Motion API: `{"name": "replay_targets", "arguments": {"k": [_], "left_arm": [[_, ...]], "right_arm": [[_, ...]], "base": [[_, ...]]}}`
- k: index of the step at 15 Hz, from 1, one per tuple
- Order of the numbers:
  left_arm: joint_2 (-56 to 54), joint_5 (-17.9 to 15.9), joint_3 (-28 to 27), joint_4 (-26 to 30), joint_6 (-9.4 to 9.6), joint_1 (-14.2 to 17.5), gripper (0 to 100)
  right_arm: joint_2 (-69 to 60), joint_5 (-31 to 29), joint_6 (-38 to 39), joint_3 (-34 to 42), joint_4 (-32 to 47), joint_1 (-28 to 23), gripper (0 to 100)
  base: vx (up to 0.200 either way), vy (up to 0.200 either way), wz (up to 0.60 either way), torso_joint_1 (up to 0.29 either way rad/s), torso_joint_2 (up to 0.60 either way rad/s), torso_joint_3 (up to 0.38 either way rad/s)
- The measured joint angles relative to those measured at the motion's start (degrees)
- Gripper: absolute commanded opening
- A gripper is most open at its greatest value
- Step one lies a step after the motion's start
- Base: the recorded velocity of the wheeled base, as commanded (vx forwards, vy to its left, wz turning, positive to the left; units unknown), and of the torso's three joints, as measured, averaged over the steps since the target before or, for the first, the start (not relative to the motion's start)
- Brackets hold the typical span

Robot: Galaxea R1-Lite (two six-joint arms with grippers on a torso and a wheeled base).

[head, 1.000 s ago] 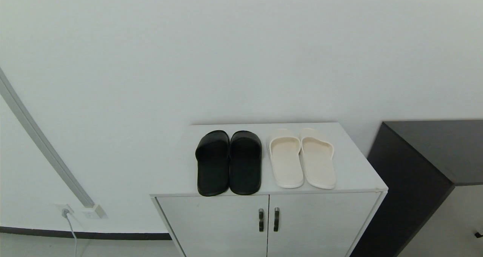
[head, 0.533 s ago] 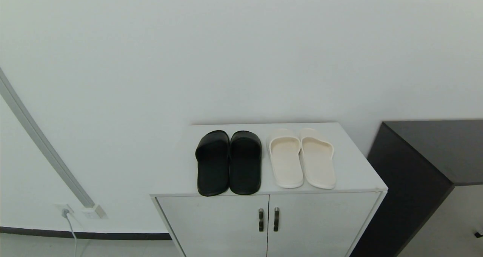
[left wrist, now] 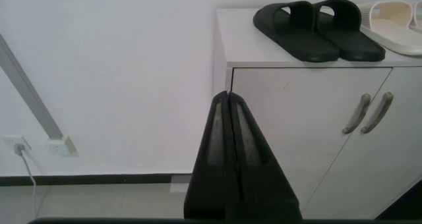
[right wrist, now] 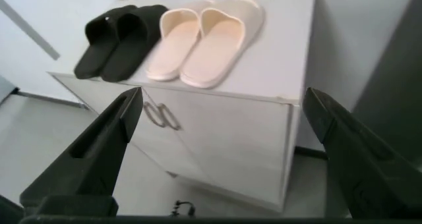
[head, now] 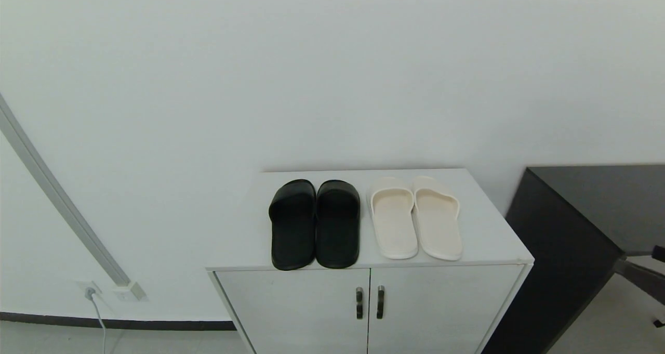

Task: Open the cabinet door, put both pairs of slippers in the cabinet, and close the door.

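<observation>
A white cabinet (head: 488,229) stands against the wall, both doors shut, with two dark handles (head: 369,302) at the middle seam. On its top lie a black pair of slippers (head: 314,224) on the left and a cream pair (head: 418,219) on the right, toes toward the wall. My left gripper (left wrist: 228,95) is shut and empty, low and off the cabinet's left front corner, facing the left door (left wrist: 297,125). My right gripper (right wrist: 223,95) is open wide with nothing in it, in front of the cabinet's right side, above the door handles (right wrist: 161,115). Part of the right arm (head: 641,276) shows at the right edge.
A tall black cabinet (head: 597,213) stands close on the white cabinet's right side. On the wall to the left run a slanted grey conduit (head: 52,187) and a socket with a plugged-in cable (head: 91,292). Open floor lies left of the cabinet.
Part of my right arm has come into the head view at the right edge. The slippers and the cabinet doors have not moved.
</observation>
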Motion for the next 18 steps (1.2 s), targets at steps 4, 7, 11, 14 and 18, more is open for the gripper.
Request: {"name": "replay_targets", "arguments": {"k": [4, 7, 11, 14, 18], "left_arm": [[0.0, -0.02, 0.0, 0.0, -0.06, 0.0, 0], [0.0, -0.05, 0.0, 0.06, -0.06, -0.04, 0], [0.0, -0.05, 0.0, 0.0, -0.09, 0.02, 0], [0.0, -0.02, 0.0, 0.0, -0.15, 0.0, 0], [0.0, -0.02, 0.0, 0.0, -0.15, 0.0, 0]], "right_arm": [[15.24, -14.95, 6.53, -10.12, -1.91, 16.4, 100], [26.01, -21.0, 7.58, -14.87, -7.42, 20.27, 100], [40.5, -30.9, 7.67, -20.07, -16.57, 22.91, 100], [49.34, -36.05, 7.67, -25.3, -20.13, 23.28, 100], [57.25, -38.3, 7.77, -30.7, -20.53, 21.97, 100]], "base": [[0.0, 0.0, 0.0, 0.0, 0.0, 0.0], [0.0, 0.0, 0.0, 0.0, 0.0, 0.0], [0.0, 0.0, 0.0, 0.0, 0.0, 0.0], [0.0, 0.0, 0.0, 0.0, 0.0, 0.0], [0.0, 0.0, 0.0, 0.0, 0.0, 0.0]]}}
